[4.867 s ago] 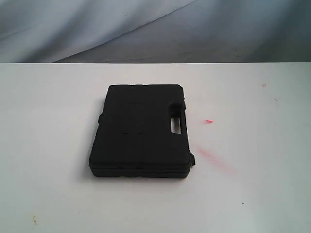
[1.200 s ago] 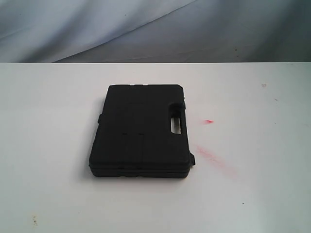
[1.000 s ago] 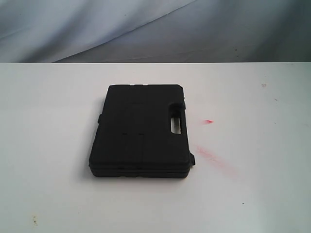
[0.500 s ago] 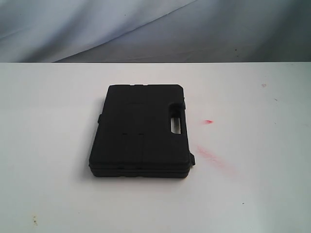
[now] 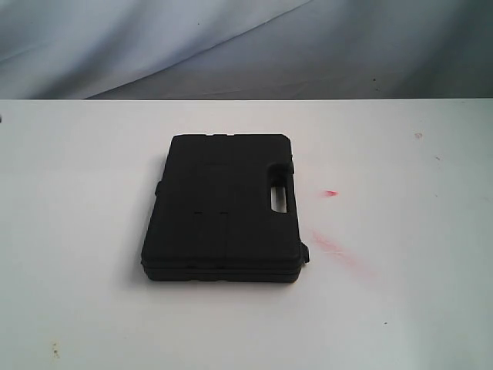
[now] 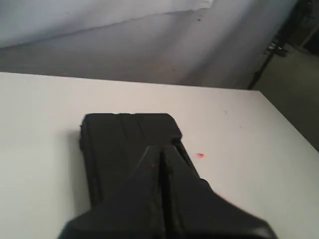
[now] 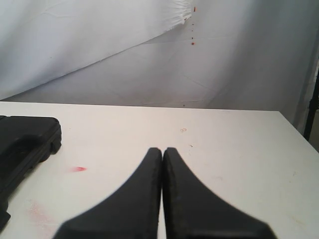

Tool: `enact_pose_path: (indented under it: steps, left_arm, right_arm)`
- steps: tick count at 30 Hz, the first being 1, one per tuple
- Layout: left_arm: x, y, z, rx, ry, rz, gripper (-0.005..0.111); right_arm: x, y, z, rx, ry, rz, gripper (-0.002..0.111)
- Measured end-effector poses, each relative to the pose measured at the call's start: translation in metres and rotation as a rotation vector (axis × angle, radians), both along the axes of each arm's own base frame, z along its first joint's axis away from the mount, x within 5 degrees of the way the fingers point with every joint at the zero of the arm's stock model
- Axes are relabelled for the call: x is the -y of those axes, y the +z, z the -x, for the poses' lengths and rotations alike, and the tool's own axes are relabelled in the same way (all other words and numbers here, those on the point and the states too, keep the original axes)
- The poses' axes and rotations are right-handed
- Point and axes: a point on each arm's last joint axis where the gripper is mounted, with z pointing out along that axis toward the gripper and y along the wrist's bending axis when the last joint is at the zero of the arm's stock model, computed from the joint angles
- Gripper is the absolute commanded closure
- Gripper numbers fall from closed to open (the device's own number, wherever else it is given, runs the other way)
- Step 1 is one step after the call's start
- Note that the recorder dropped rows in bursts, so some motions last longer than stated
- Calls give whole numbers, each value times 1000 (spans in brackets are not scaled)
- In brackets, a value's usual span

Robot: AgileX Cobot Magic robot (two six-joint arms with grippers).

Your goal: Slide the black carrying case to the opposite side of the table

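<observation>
The black case (image 5: 223, 206) lies flat on the white table (image 5: 400, 293), a little left of the middle, its slot handle (image 5: 279, 194) on the right edge. Neither gripper shows in the exterior view. In the left wrist view my left gripper (image 6: 161, 149) is shut and empty, hanging over the case (image 6: 119, 149). In the right wrist view my right gripper (image 7: 162, 150) is shut and empty above bare table, with the case (image 7: 25, 142) off to one side.
Red smears (image 5: 333, 248) and a small red mark (image 5: 331, 193) lie on the table right of the case. A grey-white cloth backdrop (image 5: 231, 46) hangs behind the table's far edge. A dark stand (image 6: 269, 55) is beyond the table corner in the left wrist view.
A tiny dark shape has appeared at the left edge of the exterior view. The case has not moved.
</observation>
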Motion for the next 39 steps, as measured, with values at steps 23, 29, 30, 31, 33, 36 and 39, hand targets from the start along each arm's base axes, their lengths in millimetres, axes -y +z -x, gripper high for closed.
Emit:
enact_pose_path:
  steps: [23,29,30,31,33,36,39]
  left_arm:
    - [127,15,-120,-3,-341,-153,107]
    - [179,-5,-144,-79,-389,-206,107]
    - [187,-7,-147,-80,-396,-225,107]
    - [194,-12,-151,-96,-395,-235,107]
    - [208,-21,-158,-112,-394,-265,107]
    - [225,-33,-166,-144,-388,-310,107]
    - [237,-43,-174,-199,-369,-340,107]
  right_arm:
    - [0,0,0,0,0,0,108]
    - [0,0,0,0,0,0,108]
    - [0,0,0,0,0,0,108]
    - [0,0,0,0,0,0,108]
    - [0,0,0,0,0,0,108]
    - [0,0,0,0,0,0,108]
    - [0,0,0,0,0,0,108]
